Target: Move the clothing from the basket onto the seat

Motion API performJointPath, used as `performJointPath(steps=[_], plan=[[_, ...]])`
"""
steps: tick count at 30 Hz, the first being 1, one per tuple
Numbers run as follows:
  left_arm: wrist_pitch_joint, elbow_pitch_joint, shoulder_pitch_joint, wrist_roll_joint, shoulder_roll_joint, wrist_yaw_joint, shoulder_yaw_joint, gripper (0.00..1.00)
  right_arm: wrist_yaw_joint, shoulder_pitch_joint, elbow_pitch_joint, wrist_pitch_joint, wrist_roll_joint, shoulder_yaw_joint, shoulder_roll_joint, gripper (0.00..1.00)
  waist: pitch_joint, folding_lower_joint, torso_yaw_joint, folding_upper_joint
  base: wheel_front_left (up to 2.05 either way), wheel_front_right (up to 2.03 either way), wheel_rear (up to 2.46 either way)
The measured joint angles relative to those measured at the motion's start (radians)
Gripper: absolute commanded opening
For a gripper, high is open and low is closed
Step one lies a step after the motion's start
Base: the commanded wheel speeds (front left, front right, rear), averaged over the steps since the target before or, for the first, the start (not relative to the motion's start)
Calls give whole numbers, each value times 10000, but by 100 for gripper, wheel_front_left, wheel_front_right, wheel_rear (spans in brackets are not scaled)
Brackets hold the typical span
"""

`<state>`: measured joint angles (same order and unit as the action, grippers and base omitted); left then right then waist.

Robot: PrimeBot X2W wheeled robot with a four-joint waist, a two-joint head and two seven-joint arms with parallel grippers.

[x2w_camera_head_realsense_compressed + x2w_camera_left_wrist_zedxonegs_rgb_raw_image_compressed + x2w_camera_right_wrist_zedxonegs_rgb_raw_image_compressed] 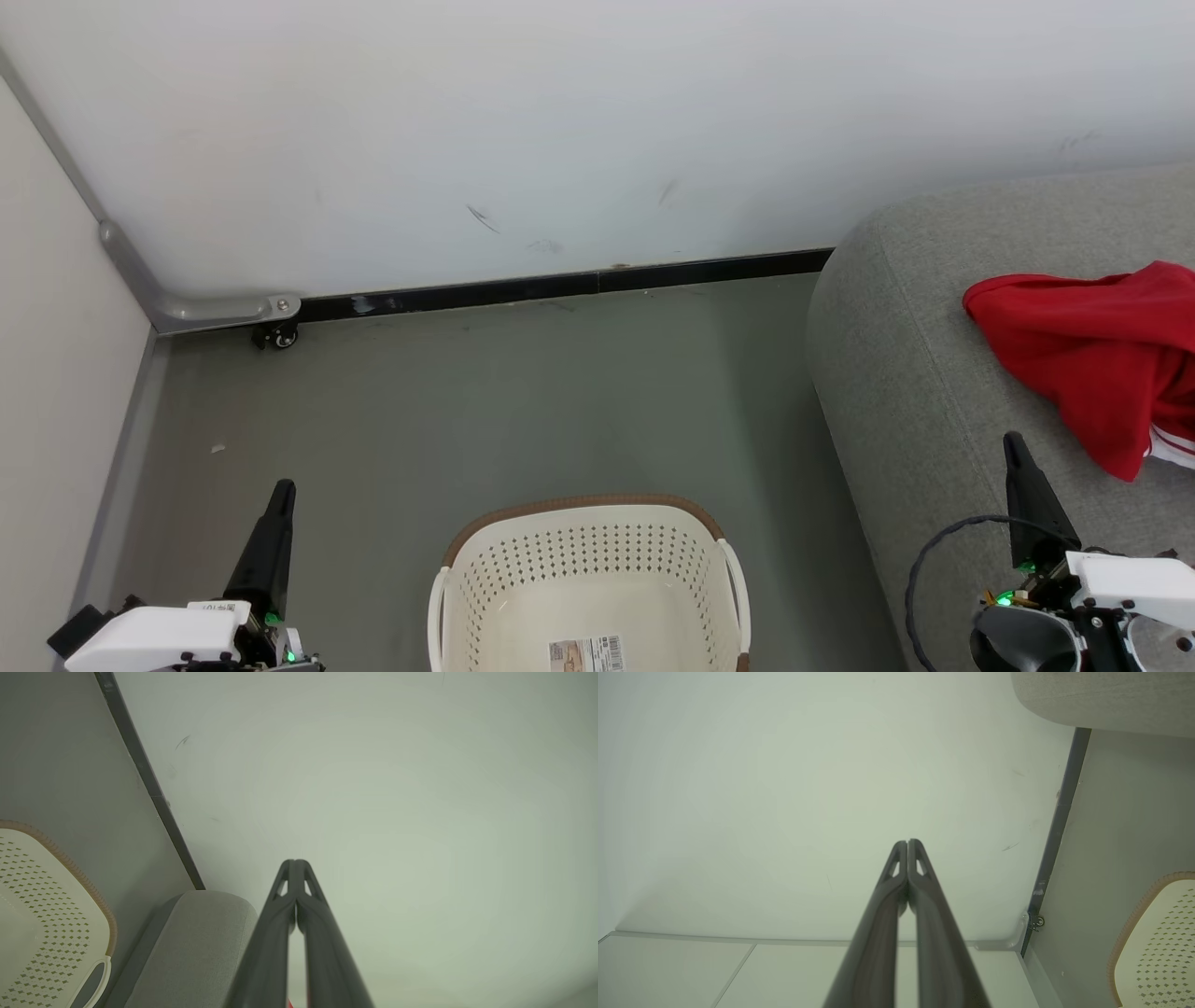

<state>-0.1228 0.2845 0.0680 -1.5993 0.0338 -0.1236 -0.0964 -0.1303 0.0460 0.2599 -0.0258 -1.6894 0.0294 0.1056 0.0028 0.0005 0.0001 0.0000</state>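
Two empty hands, one bare basket

Left hand (pixel 283 490) and right hand (pixel 1014 443) sat clenched, holding nothing. Between them, the visible part of the laundry basket (pixel 579 560) held just a barcode sticker (pixel 586 653). Beyond, red clothing (pixel 1092 355) lay on the grey seat (pixel 915 392). The transfer looked unfinished, with a grasp still needed.

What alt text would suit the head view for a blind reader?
Red clothing lies on a grey seat at right; a cream basket stands on the floor beside it, with no clothes visible inside. The left gripper and right gripper rest shut in the lower corners.
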Motion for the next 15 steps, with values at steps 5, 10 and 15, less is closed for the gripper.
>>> performJointPath(steps=[5, 10, 15], plan=[[0, -4, 0, 0, 0, 0, 8, 0, 0, 1, 6, -4, 0, 4, 0, 0, 0, 0, 0, 0, 0, 0, 0], [0, -10, 0, 0, 0, 2, 15, 0, 0, 1, 12, -4, 0, 10, -2, 0, 1, -1, 0, 0, 0, 0, 0], [2, -13, 0, 0, 0, 0, 21, 0, 0, 2, 13, -4, 0, 17, -2, 0, 1, -1, -1, 0, 0, 0, 0]])
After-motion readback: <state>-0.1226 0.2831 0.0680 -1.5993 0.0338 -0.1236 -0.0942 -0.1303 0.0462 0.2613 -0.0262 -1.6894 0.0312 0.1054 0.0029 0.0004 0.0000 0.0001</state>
